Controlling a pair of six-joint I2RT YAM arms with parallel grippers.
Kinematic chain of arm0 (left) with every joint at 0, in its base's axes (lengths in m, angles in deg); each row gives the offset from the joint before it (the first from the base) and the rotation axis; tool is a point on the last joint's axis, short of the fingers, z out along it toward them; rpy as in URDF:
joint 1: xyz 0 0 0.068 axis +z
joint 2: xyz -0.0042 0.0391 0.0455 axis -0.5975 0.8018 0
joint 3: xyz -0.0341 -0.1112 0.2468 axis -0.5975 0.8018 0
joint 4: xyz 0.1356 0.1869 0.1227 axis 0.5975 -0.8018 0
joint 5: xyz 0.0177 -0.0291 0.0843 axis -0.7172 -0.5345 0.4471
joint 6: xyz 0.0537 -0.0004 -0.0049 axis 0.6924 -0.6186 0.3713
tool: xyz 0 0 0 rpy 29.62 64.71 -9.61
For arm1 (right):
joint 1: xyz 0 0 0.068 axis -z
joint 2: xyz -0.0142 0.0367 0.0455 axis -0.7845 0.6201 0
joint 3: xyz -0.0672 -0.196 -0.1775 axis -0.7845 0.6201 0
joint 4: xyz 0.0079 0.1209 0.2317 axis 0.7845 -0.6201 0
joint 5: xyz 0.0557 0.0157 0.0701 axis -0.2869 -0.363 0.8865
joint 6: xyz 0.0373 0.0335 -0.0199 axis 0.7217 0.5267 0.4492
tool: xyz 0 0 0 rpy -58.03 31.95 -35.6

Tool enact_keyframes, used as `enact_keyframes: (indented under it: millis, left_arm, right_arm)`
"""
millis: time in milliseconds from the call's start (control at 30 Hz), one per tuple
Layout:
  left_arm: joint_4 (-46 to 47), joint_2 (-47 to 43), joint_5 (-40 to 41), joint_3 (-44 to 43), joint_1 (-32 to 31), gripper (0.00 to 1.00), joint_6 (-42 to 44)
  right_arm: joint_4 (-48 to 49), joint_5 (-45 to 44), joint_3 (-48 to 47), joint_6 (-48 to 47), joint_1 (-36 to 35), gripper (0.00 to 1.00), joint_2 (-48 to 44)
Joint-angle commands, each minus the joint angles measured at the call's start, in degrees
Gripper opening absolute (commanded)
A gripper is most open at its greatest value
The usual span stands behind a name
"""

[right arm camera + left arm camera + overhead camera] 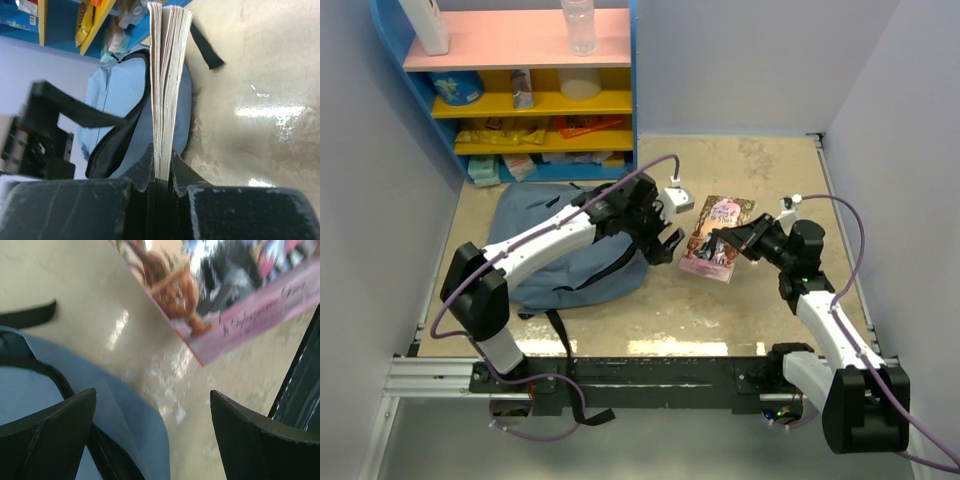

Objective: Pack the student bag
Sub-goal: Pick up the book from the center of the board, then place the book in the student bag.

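Observation:
The student bag, slate-blue with black straps, lies flat on the left half of the table. My left gripper hovers open at the bag's right edge. The left wrist view shows its jaws wide apart over bag fabric and bare table, with nothing between them. A pink illustrated book is held just right of the bag, and my right gripper is shut on it. In the right wrist view the book stands edge-on between the fingers, pointing toward the bag.
A blue shelf unit with pink and yellow boards, snacks and a clear bottle stands at the back left. A black strap trails off the bag toward the near rail. Grey walls close in both sides.

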Motion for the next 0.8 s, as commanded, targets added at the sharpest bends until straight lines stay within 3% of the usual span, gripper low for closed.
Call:
enact_keyframes:
  millis: [0, 133, 267, 400, 433, 567, 600, 633, 667, 700, 733, 767]
  left_arm:
    - [-5.74, -7.08, 9.17, 3.52, -0.3, 1.0, 8.26]
    - [-6.45, -10.87, 12.5, 5.89, -0.92, 0.97, 9.31]
    - [-7.07, -13.94, 17.78, 8.71, -1.53, 0.77, 10.1]
    - [-8.29, -15.97, 18.32, 9.15, -1.45, 0.65, 9.93]
    - [-9.6, -15.89, 17.44, 8.89, -1.53, 0.59, 9.67]
    - [-11.11, -14.57, 14.98, 7.4, -1.62, 0.17, 9.58]
    - [-11.02, -14.22, 13.84, 7.13, -1.62, 0.16, 9.58]
    - [-11.2, -13.95, 13.4, 6.26, -1.62, 0.16, 9.49]
    - [-11.55, -13.69, 12.87, 5.73, -1.54, 0.22, 9.32]
    - [-12.42, -13.08, 12.34, 5.2, -1.62, 0.35, 9.14]
    - [-12.95, -12.81, 12.25, 4.06, -1.62, 0.52, 8.96]
    - [-13.39, -12.64, 12.16, 3.79, -1.71, 0.83, 9.14]
  right_arm:
    - [2.98, 0.07, 0.64, -1.25, 0.51, 0.0, -0.29]
    - [4.56, 0.69, 1.6, -1.51, 0.51, 0.0, 1.55]
    - [7.63, 1.83, 2.48, -0.99, 0.6, 0.0, 3.31]
    - [9.04, 2.97, 2.75, -0.99, 0.51, 0.0, 4.63]
    - [9.22, 3.24, 2.84, -1.07, 0.51, 0.0, 5.07]
    - [12.63, 4.73, 4.06, -0.64, 0.6, 0.0, 6.39]
    - [13.43, 5.08, 4.24, -0.29, 0.6, 0.0, 6.65]
    - [13.88, 5.43, 4.24, -0.02, 0.51, 0.0, 6.91]
    - [14.23, 5.52, 3.98, 0.15, 0.51, 0.0, 6.92]
    - [14.23, 5.61, 3.89, 0.24, 0.51, 0.0, 6.83]
    - [14.14, 5.61, 3.81, 0.24, 0.6, 0.0, 6.57]
    - [13.71, 5.53, 3.54, -0.1, 0.51, 0.0, 6.22]
